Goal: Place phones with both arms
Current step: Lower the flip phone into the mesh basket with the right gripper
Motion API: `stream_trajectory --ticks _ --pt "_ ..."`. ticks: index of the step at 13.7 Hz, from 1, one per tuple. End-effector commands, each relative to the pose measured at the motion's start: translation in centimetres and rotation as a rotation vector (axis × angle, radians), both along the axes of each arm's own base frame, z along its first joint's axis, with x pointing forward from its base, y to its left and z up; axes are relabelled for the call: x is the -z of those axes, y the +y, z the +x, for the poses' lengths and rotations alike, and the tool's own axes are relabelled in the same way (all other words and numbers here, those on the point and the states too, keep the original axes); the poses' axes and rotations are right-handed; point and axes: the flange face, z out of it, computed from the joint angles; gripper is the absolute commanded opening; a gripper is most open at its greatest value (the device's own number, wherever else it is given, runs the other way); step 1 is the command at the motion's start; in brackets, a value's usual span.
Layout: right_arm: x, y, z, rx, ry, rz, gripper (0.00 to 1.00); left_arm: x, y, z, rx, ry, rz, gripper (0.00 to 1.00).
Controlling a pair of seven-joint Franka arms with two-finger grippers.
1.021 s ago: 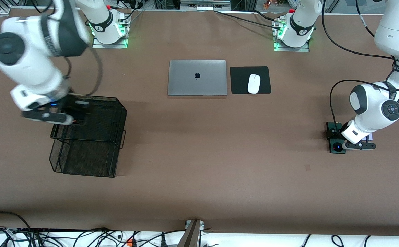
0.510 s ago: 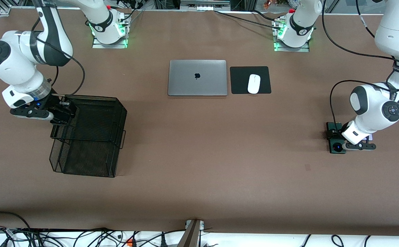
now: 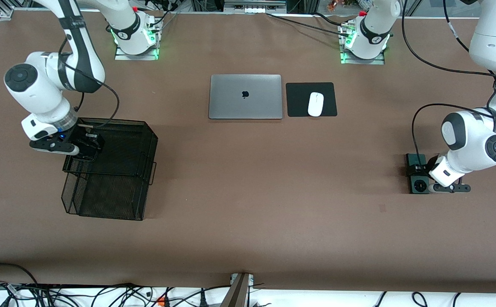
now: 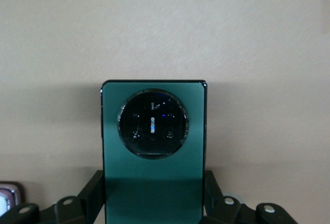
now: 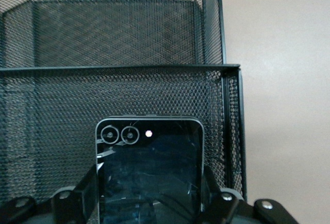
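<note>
My right gripper (image 3: pixel 86 147) is shut on the small black squarish phone (image 3: pixel 84 152) and holds it over the edge of the black mesh basket (image 3: pixel 122 140). In the right wrist view the black phone (image 5: pixel 149 167) sits between my fingers (image 5: pixel 85 195) above the basket's mesh (image 5: pixel 129 43). My left gripper (image 3: pixel 419 174) is shut on the long dark green phone (image 3: pixel 418 184), low over the table at the left arm's end. The left wrist view shows the green phone (image 4: pixel 153 146) with its round camera ring. A corner of the pale lilac phone (image 4: pixel 7 198) lies on the table beside it.
A closed grey laptop (image 3: pixel 245 97) lies mid-table near the robots' bases. A white mouse (image 3: pixel 315 104) on a black pad (image 3: pixel 301 100) lies beside it. The basket has an upper tray and a lower tray (image 3: pixel 102 200) nearer the front camera.
My right arm swung its gripper and the black phone sideways and settled over the basket's edge. My left gripper shifted slightly toward the front camera with the green phone.
</note>
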Motion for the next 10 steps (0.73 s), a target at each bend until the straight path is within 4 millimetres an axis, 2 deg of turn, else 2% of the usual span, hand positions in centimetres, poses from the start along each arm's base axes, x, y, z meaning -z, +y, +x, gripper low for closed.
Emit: stream_trajectory --ticks 1,2,3,4,6,8,10 --pt "0.2 0.2 0.1 -0.007 -0.007 0.006 0.04 -1.4 -0.4 1.3 -0.014 0.005 -0.026 0.00" --pt "0.2 0.4 0.1 -0.010 -0.007 0.006 0.17 -2.0 -1.0 1.7 -0.005 0.002 -0.030 0.00" --pt "0.1 0.4 0.1 -0.010 -0.008 0.007 0.57 -2.6 -2.8 2.5 0.000 -0.005 -0.048 0.00" --pt "0.1 0.4 0.1 -0.008 -0.010 0.008 0.80 -3.2 -4.7 3.0 -0.005 -0.014 -0.061 0.00" --pt "-0.3 0.4 0.1 -0.008 -0.016 0.013 0.99 -4.5 -9.4 3.6 -0.003 -0.028 -0.089 0.00" --pt "-0.7 0.4 0.3 -0.011 -0.025 0.016 1.00 -5.7 -14.3 3.6 -0.024 -0.003 -0.090 0.00" --pt "-1.7 0.4 0.6 -0.015 -0.040 0.023 1.00 -6.3 -20.9 3.1 -0.024 0.016 -0.080 0.00"
